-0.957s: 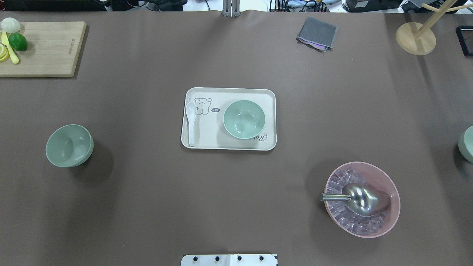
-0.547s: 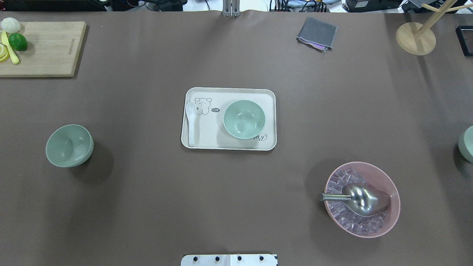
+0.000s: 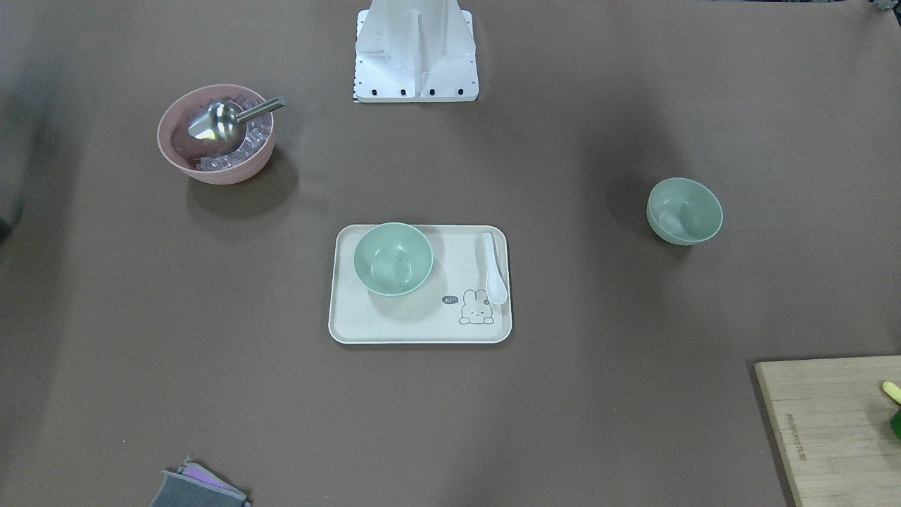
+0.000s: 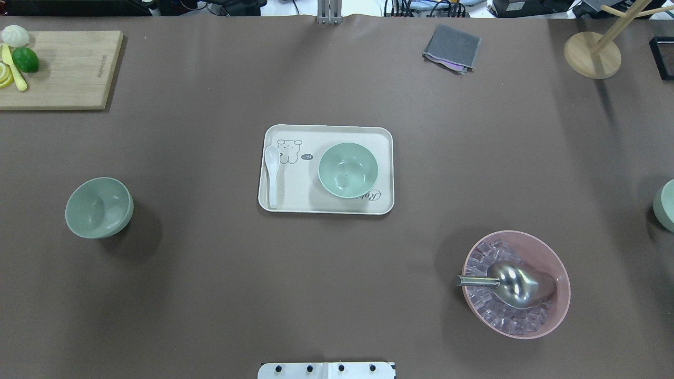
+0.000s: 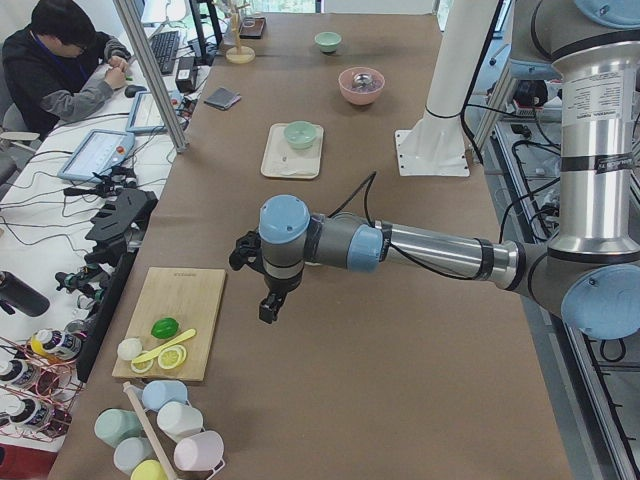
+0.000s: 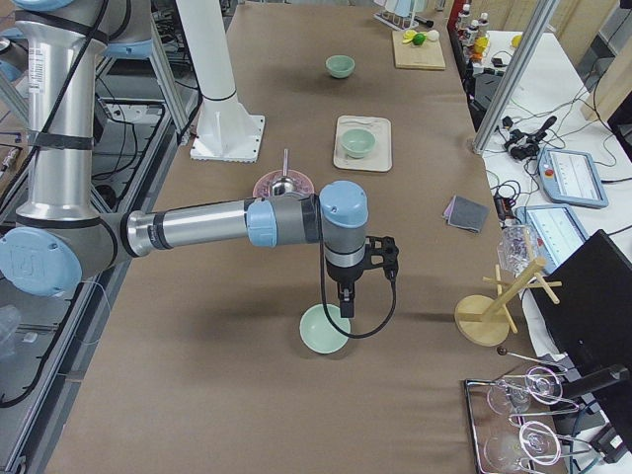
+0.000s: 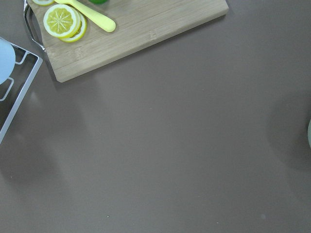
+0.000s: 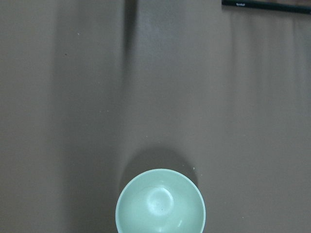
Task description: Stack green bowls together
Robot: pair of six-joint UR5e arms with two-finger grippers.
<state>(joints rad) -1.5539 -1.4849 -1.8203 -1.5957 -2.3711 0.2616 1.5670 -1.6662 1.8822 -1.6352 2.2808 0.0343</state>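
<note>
3 green bowls, all upright, none nested.

- Tray bowl (image 4: 347, 170): sits on the right half of the cream tray (image 4: 326, 209) at table centre, with a white spoon (image 4: 272, 176) along the tray's left edge, apart from the bowl.
- Left-side bowl (image 4: 99, 207): alone on the brown table (image 4: 210, 295), well apart from the tray. The front-facing view shows it on its right side. In the exterior left view the near arm covers that spot.
- Right-side bowl (image 4: 666, 205): the overhead view cuts it at the frame edge and the front-facing view does not reach it. The right wrist view shows it low and centred, cropped only at its near rim, with nothing inside. The exterior right view shows it whole.

Neither overhead nor front-facing shows an arm – only the 2 side views do.

- Right gripper (image 6: 346, 310): points down over the right-side bowl, high above it. It does not touch the bowl. I cannot tell whether the fingers are apart or together.
- Left gripper (image 5: 268, 308): points down over bare table near the cutting board (image 5: 175, 320). Finger spacing cannot be told here either. Its wrist view shows that board's corner with lemon slices (image 7: 63, 22).

The pink bowl (image 4: 555, 316) with ice cubes and a metal scoop (image 4: 518, 287) stands between the tray and the right-side bowl – nearer the robot.
</note>
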